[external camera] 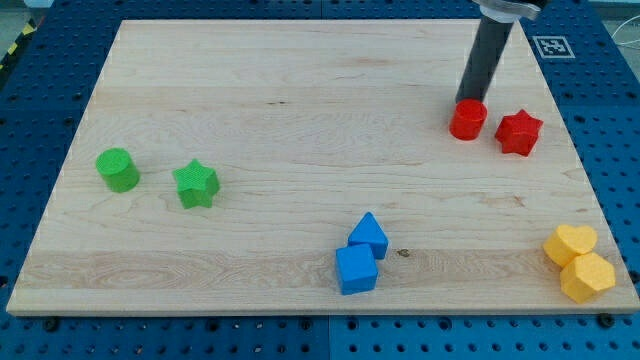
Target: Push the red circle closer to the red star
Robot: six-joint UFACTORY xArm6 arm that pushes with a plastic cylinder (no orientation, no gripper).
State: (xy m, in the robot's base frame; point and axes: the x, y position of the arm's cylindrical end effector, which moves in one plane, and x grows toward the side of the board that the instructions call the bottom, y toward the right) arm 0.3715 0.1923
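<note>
- The wooden board [300, 100] fills most of the view, a pale plank surface resting on a blue perforated table [40, 340] that shows around its edges.
- The dark rod [487, 55] comes down from the view's top right, slanting slightly toward the view's left as it descends; there are no jaws on it to open or close, and it holds nothing.
- My tip [467, 101] sits at the upper edge of the red circle [467, 120], touching it or very nearly so, on the side toward the view's top.
- The blue cube [356, 269] lies near the view's bottom centre, with a blue triangular block [369, 236] touching it just above and to the view's right.
- The yellow hexagon [588, 277] rests at the board's bottom right corner, and the yellow heart [570, 243] touches it from the upper left.
- The red star [519, 132] lies just beside the red circle on the view's right, slightly lower, with a narrow strip of board between them.
- The green star [196, 184] stands on the view's left half, near the green circle [118, 168], which lies just to its left and slightly higher.
- A black-and-white marker tag [553, 45] shows on the table beyond the board's top right corner.
</note>
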